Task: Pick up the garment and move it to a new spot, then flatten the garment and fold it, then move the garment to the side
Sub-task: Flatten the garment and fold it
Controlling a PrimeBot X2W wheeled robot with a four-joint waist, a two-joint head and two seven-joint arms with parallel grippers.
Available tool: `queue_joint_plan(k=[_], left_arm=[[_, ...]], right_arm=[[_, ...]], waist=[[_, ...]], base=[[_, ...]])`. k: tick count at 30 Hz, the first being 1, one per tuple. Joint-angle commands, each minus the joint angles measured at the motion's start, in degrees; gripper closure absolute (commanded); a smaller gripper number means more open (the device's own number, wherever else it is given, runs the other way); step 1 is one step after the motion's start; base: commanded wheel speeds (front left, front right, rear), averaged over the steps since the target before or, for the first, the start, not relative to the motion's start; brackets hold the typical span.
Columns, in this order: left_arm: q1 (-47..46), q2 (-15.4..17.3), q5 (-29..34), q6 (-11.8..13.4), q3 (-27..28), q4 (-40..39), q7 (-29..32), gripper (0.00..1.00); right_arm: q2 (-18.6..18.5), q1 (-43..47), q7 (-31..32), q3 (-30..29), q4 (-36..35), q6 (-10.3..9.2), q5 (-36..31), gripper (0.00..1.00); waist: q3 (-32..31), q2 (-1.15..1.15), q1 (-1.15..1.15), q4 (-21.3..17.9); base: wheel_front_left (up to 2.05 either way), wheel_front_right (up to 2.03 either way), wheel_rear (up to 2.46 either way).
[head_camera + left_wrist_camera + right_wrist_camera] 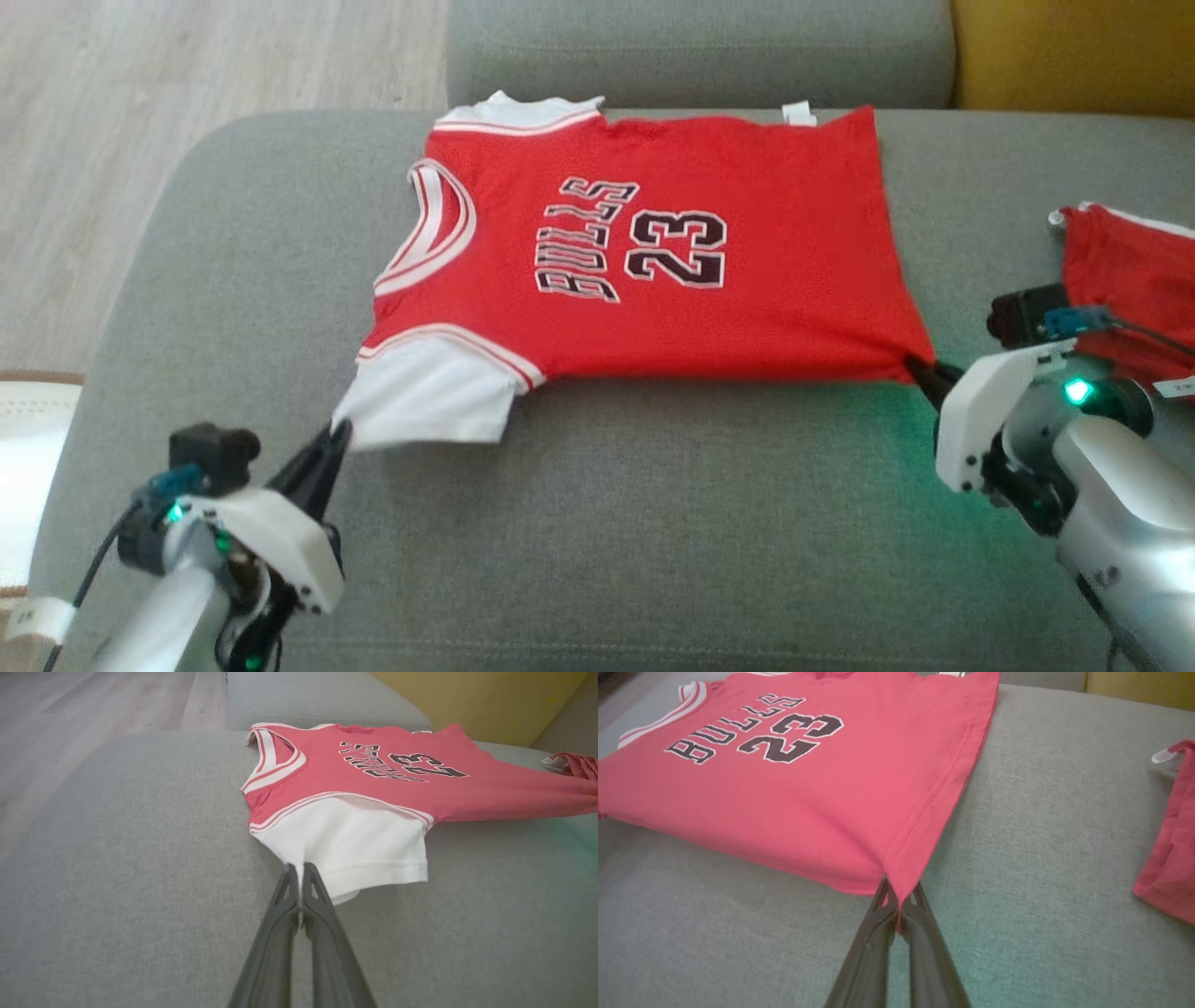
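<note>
A red basketball jersey point(653, 252) lettered "BULLS 23" lies spread flat on a grey sofa seat point(607, 523), nearer the back edge than the front. Its neck points to the seat's left edge and its hem to the right edge. The left fingers point(317, 467) are pressed together, pinching the corner of the white sleeve point(429, 401) on the front side. The right fingers point(934, 378) are closed on the jersey's front hem corner, which sits a little raised off the seat. A second red garment point(1134, 280) lies apart at the right edge. A yellow cushion point(1074, 47) sits beyond the back right corner, and wooden floor point(140, 93) lies past the left edge.
</note>
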Motion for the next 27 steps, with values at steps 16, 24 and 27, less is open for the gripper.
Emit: queue_joint_plan(k=[16, 24, 27], left_arm=[[7.89, 15.14, -15.55, 0.09, -5.98, -20.51, 14.33, 1.0], [7.38, 18.64, -17.88, 0.68, -4.7, -25.53, 15.39, 1.0], [5.44, 18.66, -17.33, 1.36, -3.83, -25.88, 14.95, 1.0]], right_arm=[[-11.8, 4.98, 17.91, 9.92, -12.65, 0.37, 9.58, 1.0], [-15.29, 5.29, 23.39, 9.01, -18.3, 0.37, 14.29, 1.0], [-15.08, 4.33, 24.02, 7.46, -18.65, 0.37, 14.64, 1.0]], waist=[[-3.56, 0.0, 0.01, 1.02], [-2.65, 0.0, 0.01, 0.65], [-1.56, 0.0, 0.01, 0.36]], base=[[0.0, 0.0, 0.0], [0.0, 0.0, 0.0], [0.0, 0.0, 0.0]])
